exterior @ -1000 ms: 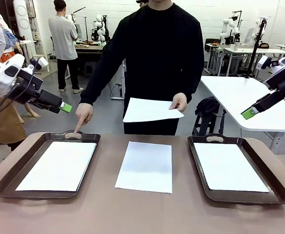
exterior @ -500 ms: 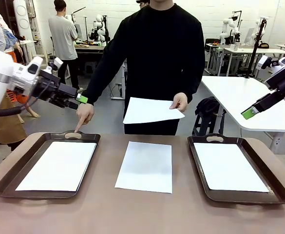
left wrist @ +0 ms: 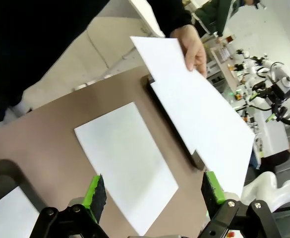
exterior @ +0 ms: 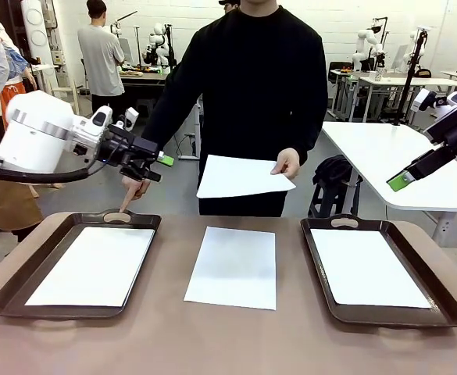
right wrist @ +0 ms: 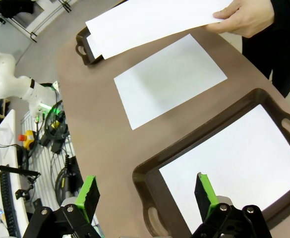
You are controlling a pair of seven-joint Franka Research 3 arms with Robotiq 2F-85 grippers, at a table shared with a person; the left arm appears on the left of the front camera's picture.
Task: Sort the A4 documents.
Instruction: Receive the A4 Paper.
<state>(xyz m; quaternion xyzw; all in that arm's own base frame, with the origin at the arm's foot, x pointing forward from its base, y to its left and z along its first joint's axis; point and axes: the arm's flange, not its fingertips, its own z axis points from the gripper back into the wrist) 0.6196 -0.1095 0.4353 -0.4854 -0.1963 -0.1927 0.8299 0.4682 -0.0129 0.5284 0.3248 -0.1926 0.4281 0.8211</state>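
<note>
Sheets (exterior: 232, 267) lie one in each tray (exterior: 42, 262), one on the table (exterior: 228, 344) between, and a fourth in the person's hand (exterior: 287, 162). Left gripper (exterior: 156, 168) hovers wide open beside the pointing hand (exterior: 134, 187); right gripper (right wrist: 145, 186) is wide too, both empty.

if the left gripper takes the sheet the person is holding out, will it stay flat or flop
Probably floppy: the held sheet looks paper-thin, so its unsupported end would likely droop. Likely very light, since the person's hand carries it by a pinch at one edge. It might slip or crease between the left gripper's open pads.
</note>
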